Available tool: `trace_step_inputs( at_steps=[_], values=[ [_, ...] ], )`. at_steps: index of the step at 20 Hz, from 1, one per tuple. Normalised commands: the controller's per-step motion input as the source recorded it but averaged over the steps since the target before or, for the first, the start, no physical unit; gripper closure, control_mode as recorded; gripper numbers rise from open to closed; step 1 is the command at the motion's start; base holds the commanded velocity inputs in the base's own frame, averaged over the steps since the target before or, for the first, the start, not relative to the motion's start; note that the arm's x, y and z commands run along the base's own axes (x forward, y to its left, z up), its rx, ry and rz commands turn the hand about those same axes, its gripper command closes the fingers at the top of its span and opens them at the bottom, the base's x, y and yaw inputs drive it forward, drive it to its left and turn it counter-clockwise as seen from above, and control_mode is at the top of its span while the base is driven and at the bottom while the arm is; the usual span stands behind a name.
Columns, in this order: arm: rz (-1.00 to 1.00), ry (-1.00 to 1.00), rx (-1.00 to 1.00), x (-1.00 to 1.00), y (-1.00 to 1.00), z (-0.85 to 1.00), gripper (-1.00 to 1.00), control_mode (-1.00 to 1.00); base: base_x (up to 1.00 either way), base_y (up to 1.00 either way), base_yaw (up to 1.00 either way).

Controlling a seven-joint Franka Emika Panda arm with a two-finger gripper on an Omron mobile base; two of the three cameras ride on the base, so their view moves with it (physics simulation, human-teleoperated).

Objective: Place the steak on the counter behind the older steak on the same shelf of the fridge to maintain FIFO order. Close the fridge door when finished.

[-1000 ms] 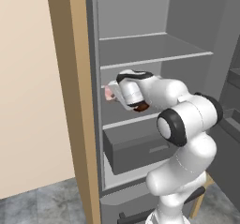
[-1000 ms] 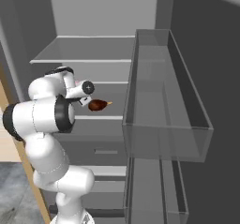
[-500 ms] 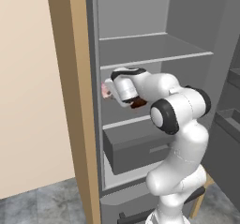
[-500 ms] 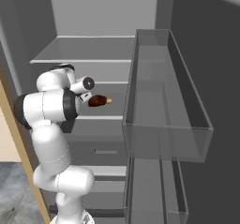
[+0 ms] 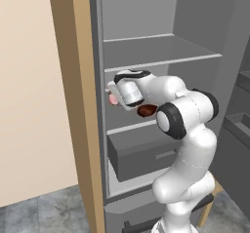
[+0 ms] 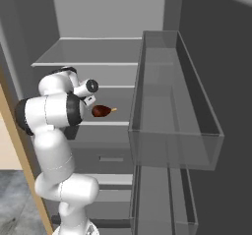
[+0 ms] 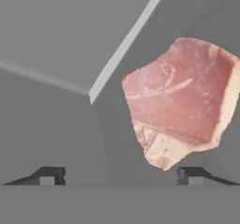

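One fridge point(image 5: 195, 42) stood open, its grey interior holding two flat shelves that could be counted above one grey drawer point(image 5: 141, 154); the left base view showed the drawer front in full, whereas in the right base view the arm covered only its left edge. One fridge door point(image 6: 216, 81) appeared at the right of the right base view, with clear door bins point(image 6: 172, 111) mounted on its inner face; their number could not be fixed because the lower ones were cut off by the frame edge. One arm reached onto the lower shelf point(image 5: 122, 126). Two meat items were counted: one pink-red steak point(image 7: 180, 101) with a pale fat edge, seen large in the hand view near the back corner of the shelf, and one darker brown-red piece point(image 6: 102, 111) lying on the same shelf, clear in the right base view. In the left base view only a small pink sliver of the steak showed beside the hand, the rest being hidden by the wrist. The gripper point(image 7: 122, 175) had its two fingertips point(image 7: 49, 175) spread wide apart with nothing between them; the steak lay beyond them, released. Whether the steak touched the shelf or the rear wall could not be determined.
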Motion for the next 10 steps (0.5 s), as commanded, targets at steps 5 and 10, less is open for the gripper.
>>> trace_step_inputs(
  at_steps=[5,10],
  values=[
    [0.0,-0.02,0.0,-0.65,0.24,0.16,-1.0,-1.0,0.0,0.0,0.0],
    [0.0,-0.05,0.0,-0.76,0.28,0.3,-1.0,-1.0,0.0,0.0,0.0]
  ],
)
